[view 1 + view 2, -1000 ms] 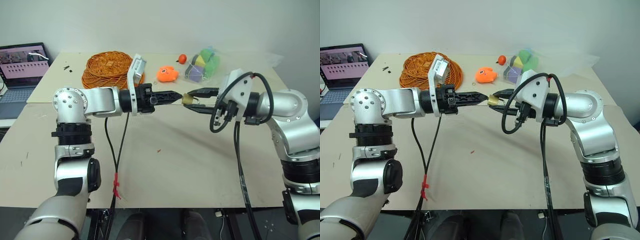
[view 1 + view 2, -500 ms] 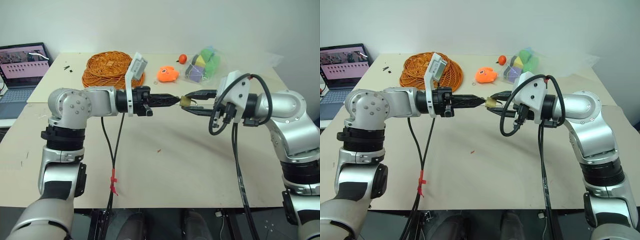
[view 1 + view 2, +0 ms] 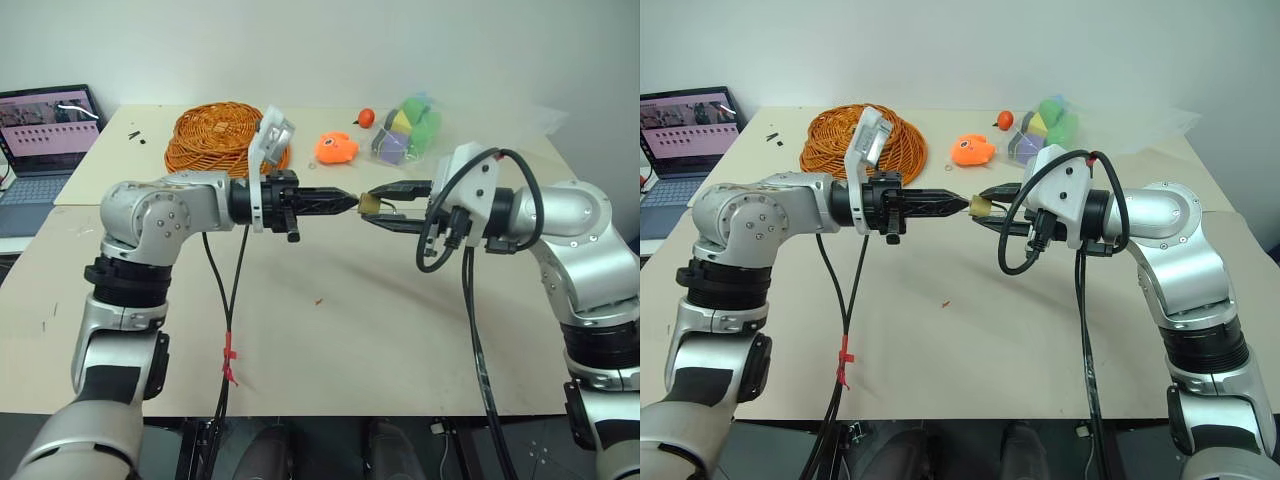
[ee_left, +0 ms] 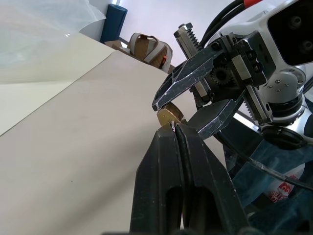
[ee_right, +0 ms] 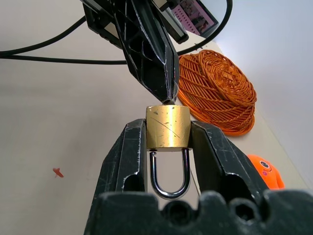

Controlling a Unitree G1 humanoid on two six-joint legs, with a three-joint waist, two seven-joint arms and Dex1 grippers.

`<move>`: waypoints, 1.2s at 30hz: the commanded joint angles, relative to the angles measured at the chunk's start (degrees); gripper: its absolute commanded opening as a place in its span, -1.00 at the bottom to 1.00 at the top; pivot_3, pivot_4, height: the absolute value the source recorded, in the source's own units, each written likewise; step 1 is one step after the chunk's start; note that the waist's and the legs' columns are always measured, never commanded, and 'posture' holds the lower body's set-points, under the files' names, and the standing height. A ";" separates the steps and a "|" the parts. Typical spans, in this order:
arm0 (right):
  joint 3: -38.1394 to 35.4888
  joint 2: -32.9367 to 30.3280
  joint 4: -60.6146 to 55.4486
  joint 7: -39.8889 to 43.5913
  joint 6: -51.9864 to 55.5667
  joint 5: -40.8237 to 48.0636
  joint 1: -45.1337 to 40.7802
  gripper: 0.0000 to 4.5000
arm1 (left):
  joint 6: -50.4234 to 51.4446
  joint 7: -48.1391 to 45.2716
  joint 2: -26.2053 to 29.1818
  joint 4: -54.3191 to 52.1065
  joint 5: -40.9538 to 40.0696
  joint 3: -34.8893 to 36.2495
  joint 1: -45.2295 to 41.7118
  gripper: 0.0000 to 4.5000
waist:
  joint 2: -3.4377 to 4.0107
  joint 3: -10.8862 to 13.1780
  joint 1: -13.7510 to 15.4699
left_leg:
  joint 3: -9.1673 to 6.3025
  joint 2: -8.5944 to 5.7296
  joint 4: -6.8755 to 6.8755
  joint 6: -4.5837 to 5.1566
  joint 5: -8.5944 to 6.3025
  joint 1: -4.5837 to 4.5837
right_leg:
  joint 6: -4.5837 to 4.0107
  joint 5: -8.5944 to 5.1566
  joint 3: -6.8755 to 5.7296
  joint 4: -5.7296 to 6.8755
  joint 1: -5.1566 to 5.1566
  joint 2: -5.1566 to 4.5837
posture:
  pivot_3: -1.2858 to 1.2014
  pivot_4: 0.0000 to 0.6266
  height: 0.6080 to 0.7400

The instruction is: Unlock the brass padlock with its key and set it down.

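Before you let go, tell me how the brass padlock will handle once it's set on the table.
The brass padlock looks solid metal, so probably heavy for its size and rigid. Its squarish body, clamped by the right gripper, should lie flat rather than roll. The polished shackle may slip.

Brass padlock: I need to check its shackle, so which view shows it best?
Right wrist view: the brass padlock faces the camera, shackle visible, clamped by the right gripper. Head views show a speck; left wrist view, a corner.

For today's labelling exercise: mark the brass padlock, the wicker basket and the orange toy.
brass padlock [image 5: 167,127], right wrist view, front of its body.
wicker basket [image 5: 215,90], right wrist view, woven face.
orange toy [image 3: 335,149], left eye view, its middle.
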 commanded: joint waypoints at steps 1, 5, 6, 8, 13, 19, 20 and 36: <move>-2.53 -0.50 -2.08 -1.08 -0.22 0.81 -1.53 -0.58 | 11.30 10.21 -4.76 7.37 -3.06 7.69 -2.89 -0.74 | 0.00 0.00 0.07 | -0.03 -0.01 0.04 0.01 0.00 0.00 | 0.01 -0.01 -0.02 0.03 0.02 0.00 | 0.03 -0.52 1.00; -2.43 -0.41 -2.12 -1.14 -0.10 0.70 -1.59 -0.58 | 17.13 15.41 -7.83 9.40 -5.22 13.88 -4.04 -0.12 | 0.00 0.00 -0.18 | -0.03 -0.01 0.07 0.02 -0.01 -0.01 | 0.02 -0.01 -0.03 0.02 0.02 0.00 | 0.03 -0.52 1.00; -2.43 -0.42 -2.03 -1.08 -0.14 0.70 -1.63 -0.58 | 18.55 16.74 -8.57 9.83 -5.61 15.43 -4.38 0.05 | 0.00 0.00 -0.24 | -0.03 -0.01 0.07 0.02 -0.01 -0.01 | 0.02 -0.01 -0.03 0.02 0.01 -0.01 | 0.03 -0.52 1.00; -2.38 -0.44 -1.83 -1.00 -0.26 0.67 -1.73 -0.58 | 20.86 19.09 -9.83 10.51 -6.16 18.08 -5.06 0.40 | 0.00 0.00 -0.25 | -0.03 -0.01 0.07 0.01 0.00 0.00 | 0.02 -0.01 -0.03 0.03 0.00 -0.01 | 0.03 -0.52 1.00; -2.14 -0.41 -1.42 -0.91 -0.57 0.42 -1.84 -0.58 | 25.07 23.76 -13.03 11.62 -7.55 24.40 -6.99 0.88 | -0.01 0.00 -0.06 | -0.03 -0.01 0.10 -0.02 0.01 -0.01 | 0.02 -0.01 -0.03 0.06 0.02 -0.01 | 0.03 -0.52 1.00; -1.91 -0.36 -0.93 -0.90 -1.04 0.01 -1.45 -0.58 | 26.71 27.73 -15.37 10.83 -11.28 26.40 -6.88 0.88 | -0.01 0.00 -0.04 | -0.03 -0.02 0.09 -0.03 0.01 -0.01 | 0.02 -0.01 -0.02 0.04 0.01 -0.03 | 0.03 -0.52 1.00; -1.90 -0.35 -0.91 -0.90 -1.05 -0.02 -1.44 -0.58 | 26.71 28.41 -15.73 10.85 -11.76 26.52 -6.91 0.88 | -0.01 0.00 -0.03 | -0.03 -0.02 0.09 -0.03 0.01 -0.01 | 0.01 -0.01 -0.02 0.05 0.01 -0.04 | 0.03 -0.52 1.00; -2.13 -0.66 -2.36 -1.38 -0.38 -0.13 -1.14 -0.58 | 26.70 30.67 -16.29 10.74 -14.03 23.87 -6.03 -0.12 | -0.01 0.00 -0.01 | -0.03 -0.07 0.09 -0.05 0.01 -0.01 | 0.01 -0.01 0.00 0.06 0.00 -0.07 | 0.03 -0.52 1.00</move>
